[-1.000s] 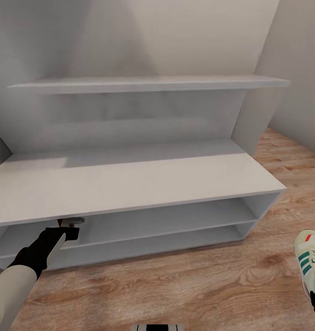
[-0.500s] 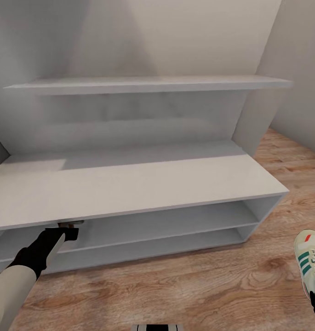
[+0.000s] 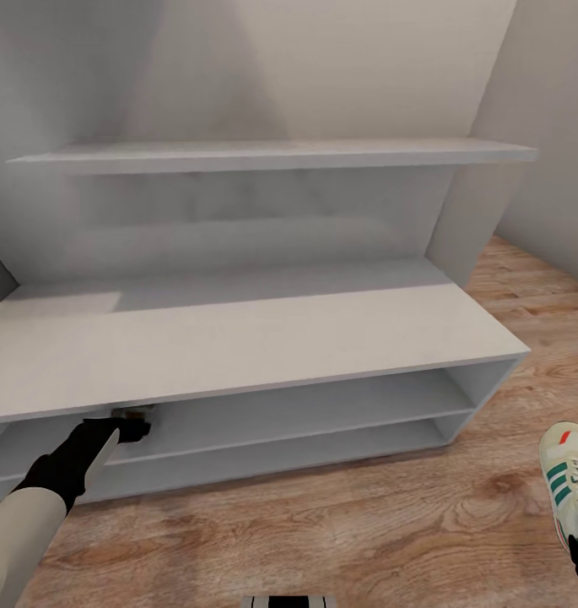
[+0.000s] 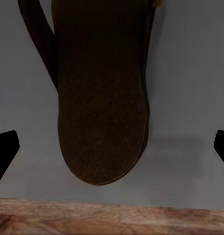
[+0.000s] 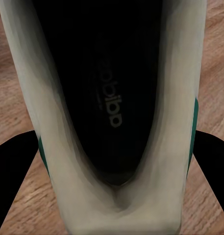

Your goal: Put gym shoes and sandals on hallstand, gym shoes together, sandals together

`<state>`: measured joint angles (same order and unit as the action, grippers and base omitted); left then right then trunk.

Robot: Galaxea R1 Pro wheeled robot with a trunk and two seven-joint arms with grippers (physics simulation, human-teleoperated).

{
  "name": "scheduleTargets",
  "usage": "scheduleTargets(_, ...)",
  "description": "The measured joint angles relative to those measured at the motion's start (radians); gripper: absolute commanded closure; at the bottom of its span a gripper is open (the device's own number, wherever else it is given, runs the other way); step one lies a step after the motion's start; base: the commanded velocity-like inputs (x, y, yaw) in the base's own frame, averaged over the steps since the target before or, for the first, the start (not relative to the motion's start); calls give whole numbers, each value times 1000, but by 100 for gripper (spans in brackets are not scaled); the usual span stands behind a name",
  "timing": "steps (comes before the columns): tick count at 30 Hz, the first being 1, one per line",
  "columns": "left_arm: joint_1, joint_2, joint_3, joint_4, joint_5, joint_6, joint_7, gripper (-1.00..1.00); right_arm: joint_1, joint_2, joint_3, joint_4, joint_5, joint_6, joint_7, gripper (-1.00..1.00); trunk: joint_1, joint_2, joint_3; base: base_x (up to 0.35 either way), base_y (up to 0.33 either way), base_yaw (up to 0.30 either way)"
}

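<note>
Reaching into the shoe rack (image 3: 238, 338), left fingers (image 4: 6, 152) spread off the light, flexible sandal (image 4: 102, 98); right fingers (image 5: 13, 166) pinch the sneaker (image 5: 112, 122) heel, stiff enough to hold.

Left arm (image 3: 35, 507): cream-white forearm shell, matte black wrist section, black gripper (image 3: 130, 425). Black finger tips (image 4: 5, 152) at wrist-view edges.

One sandal (image 4: 102, 98), one gym shoe (image 3: 571, 481) and one hallstand (image 3: 238, 338) are visible.
</note>
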<state>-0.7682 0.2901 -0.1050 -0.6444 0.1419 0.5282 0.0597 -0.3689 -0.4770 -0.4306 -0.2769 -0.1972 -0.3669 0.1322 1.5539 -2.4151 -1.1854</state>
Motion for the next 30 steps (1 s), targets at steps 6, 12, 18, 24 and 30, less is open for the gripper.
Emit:
scheduleTargets(6,0,0,-1,-4,0,0,0,-100,0,0,0,0,0,0,0,100,1,0,0,-269,0,0)
scheduleTargets(12,0,0,-1,-4,0,-1,0,-100,0,0,0,0,0,0,0,100,1,0,0,-330,0,0)
scheduleTargets(18,0,-1,-2,-6,0,-3,0,-100,0,0,0,0,0,0,0,100,1,0,0,-336,0,0)
scheduleTargets(24,21,-1,2,2,8,-97,1,-100,0,1,2,1,1,0,0,100,1,0,0,-336,0,0)
scheduleTargets(30,158,-8,4,14,35,-316,-8,-100,0,1,1,1,0,0,0,100,0,0,0,-206,0,0)
